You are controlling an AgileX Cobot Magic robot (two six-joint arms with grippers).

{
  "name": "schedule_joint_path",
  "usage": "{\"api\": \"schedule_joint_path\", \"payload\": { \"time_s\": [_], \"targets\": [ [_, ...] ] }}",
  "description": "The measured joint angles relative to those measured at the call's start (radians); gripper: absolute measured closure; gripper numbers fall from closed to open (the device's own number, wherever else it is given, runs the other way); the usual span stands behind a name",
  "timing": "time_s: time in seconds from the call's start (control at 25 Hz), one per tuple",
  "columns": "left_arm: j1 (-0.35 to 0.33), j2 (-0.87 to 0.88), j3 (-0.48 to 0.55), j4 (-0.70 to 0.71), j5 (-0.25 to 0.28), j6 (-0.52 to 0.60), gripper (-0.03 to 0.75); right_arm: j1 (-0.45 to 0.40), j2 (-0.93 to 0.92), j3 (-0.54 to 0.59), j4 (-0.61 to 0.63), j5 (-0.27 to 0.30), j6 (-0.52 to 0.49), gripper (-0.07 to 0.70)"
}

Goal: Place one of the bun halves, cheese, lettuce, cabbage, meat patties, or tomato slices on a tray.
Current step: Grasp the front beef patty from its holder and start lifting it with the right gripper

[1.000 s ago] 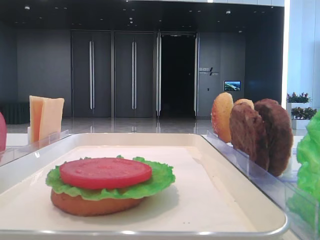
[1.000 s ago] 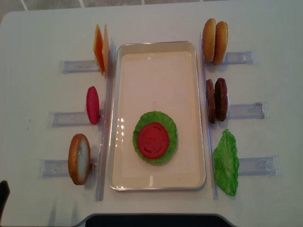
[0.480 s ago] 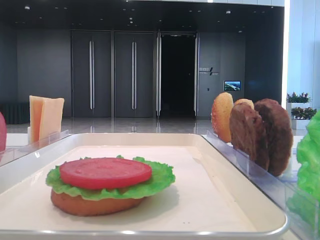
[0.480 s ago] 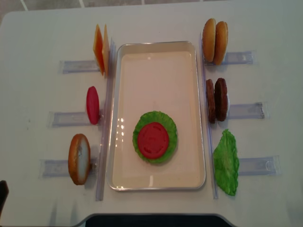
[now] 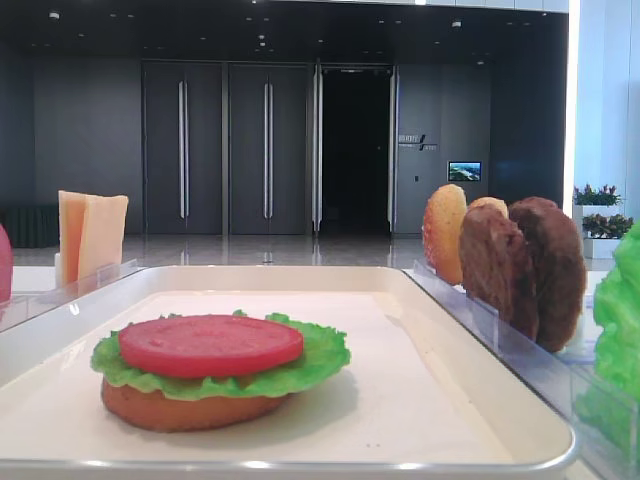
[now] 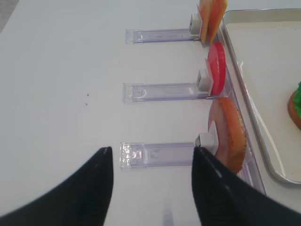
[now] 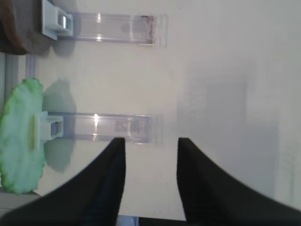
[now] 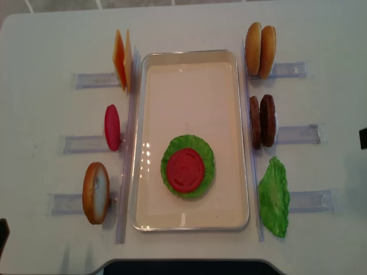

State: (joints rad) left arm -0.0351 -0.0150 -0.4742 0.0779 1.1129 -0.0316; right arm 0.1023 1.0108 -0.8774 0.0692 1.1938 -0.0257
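On the cream tray a tomato slice lies on lettuce over a bun half. Left of the tray stand cheese, a tomato slice and a bun half. To its right are two bun halves, the meat patties and lettuce. No cabbage is in view. My left gripper is open and empty over the table, left of the bun half. My right gripper is open and empty, right of the lettuce.
Clear plastic racks hold the pieces on both sides of the tray, and their bare ends reach outward towards each gripper. A dark bit of the right arm shows at the table's right edge, and one of the left arm at the bottom left.
A dark part of the right arm has come into the overhead view at the right edge. The dark part at the bottom left has not moved. The food has not moved.
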Motion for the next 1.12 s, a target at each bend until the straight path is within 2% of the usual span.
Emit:
{"api": "schedule_joint_path", "payload": {
  "time_s": [0.32,0.6,0.68,0.76,0.92,1.12],
  "targets": [
    [0.0,0.0,0.0,0.001,0.0,0.0,0.307,0.0,0.228,-0.19,0.013,0.0,-0.006,0.328],
    [0.0,0.0,0.0,0.001,0.0,0.0,0.307,0.0,0.261,-0.218,0.031,0.007,-0.007,0.325],
    [0.0,0.0,0.0,0.001,0.0,0.0,0.307,0.022,0.263,-0.218,0.047,0.003,-0.004,0.325],
    [0.0,0.0,0.0,0.001,0.0,0.0,0.307,0.075,0.265,-0.218,0.052,-0.015,0.026,0.325],
    [0.0,0.0,0.0,0.001,0.0,0.0,0.307,0.251,0.27,-0.226,0.045,-0.085,0.134,0.325],
    [0.0,0.0,0.0,0.001,0.0,0.0,0.307,0.45,0.368,-0.318,-0.008,-0.111,0.285,0.325]
  ]
}}
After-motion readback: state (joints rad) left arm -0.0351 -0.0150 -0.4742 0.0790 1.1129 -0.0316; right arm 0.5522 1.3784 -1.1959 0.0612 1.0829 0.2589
